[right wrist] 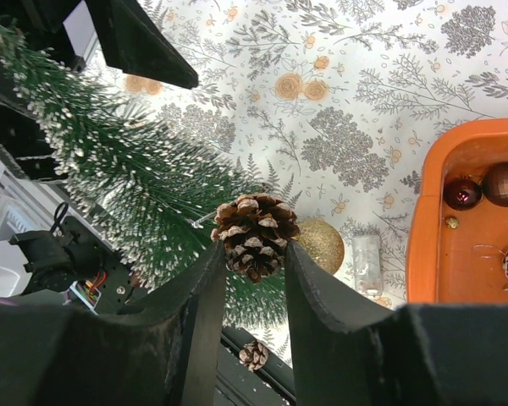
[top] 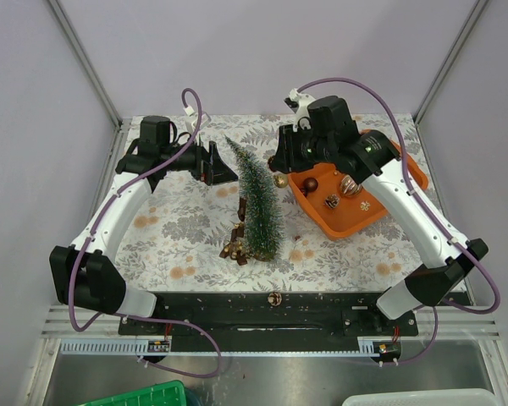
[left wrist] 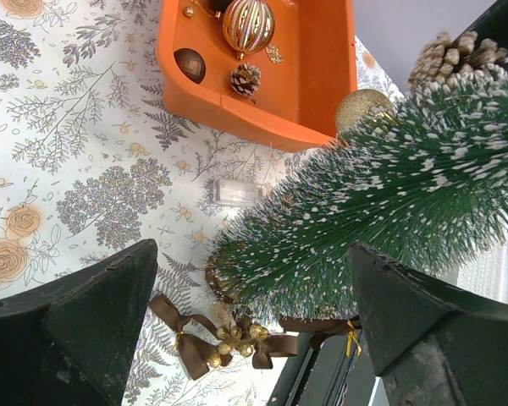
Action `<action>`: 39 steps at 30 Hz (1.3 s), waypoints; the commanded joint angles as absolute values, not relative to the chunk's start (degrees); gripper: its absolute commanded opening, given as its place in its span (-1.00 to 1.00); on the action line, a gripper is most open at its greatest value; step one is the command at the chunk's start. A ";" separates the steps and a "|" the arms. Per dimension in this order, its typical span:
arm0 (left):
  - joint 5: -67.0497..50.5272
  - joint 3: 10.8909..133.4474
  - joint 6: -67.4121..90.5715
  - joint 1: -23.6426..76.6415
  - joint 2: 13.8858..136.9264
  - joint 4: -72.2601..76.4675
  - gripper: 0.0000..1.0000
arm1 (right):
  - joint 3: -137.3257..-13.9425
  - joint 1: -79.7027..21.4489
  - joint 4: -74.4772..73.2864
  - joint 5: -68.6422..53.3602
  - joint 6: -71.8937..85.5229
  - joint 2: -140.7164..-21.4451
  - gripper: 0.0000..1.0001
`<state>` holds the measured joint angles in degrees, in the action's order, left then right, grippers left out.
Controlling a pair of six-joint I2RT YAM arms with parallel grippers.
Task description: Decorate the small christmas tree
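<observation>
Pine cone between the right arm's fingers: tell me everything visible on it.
The pine cone is brown, with open woody scales paler at the tips. The right fingers pinch it from both sides, holding it in the air. It sits at the frosted green bristles of the small christmas tree, on the side facing the orange tray; contact looks likely but is not certain. A gold glitter ball sits right beside it; whether they touch cannot be told. No hanging loop shows.

Top view high above near edge, looking down on whole table [top: 165,247], wrist views close behind left hand [left wrist: 252,254], right hand [right wrist: 256,254], all sharing small christmas tree [top: 259,203], orange tray [top: 356,225].
</observation>
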<state>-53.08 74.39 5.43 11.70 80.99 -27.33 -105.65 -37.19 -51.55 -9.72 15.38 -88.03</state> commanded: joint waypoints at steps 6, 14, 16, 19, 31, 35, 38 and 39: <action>-54.05 74.00 4.40 11.95 78.84 -25.58 0.98 | -101.34 -37.79 -45.62 -8.61 14.76 -86.31 -0.52; -54.14 73.92 4.48 11.95 78.93 -25.58 0.98 | -97.21 -37.71 -42.19 -10.10 16.26 -80.87 -0.25; -54.05 73.83 4.48 11.95 78.93 -25.58 0.98 | -96.07 -37.79 -41.14 -10.63 16.43 -79.55 -0.19; -54.05 73.83 4.48 11.87 78.93 -25.58 0.98 | -95.63 -37.71 -40.61 -10.72 16.79 -78.31 -0.14; -53.70 73.74 4.48 11.95 78.40 -25.58 0.98 | -94.57 -37.79 -40.96 -13.97 18.72 -76.46 -0.17; -53.88 73.92 4.57 11.95 78.49 -25.58 0.98 | -94.57 -37.71 -40.96 -15.64 19.33 -76.73 -0.18; -53.88 73.83 4.57 11.95 78.57 -25.58 0.98 | -94.22 -37.71 -40.61 -16.61 19.60 -76.64 -0.20; -53.88 73.83 4.57 11.95 78.57 -25.58 0.98 | -94.04 -37.79 -40.52 -16.79 19.86 -76.29 -0.19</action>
<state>-53.08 73.45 5.39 11.70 80.58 -27.35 -94.24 -37.19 -42.81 -14.37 18.72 -78.37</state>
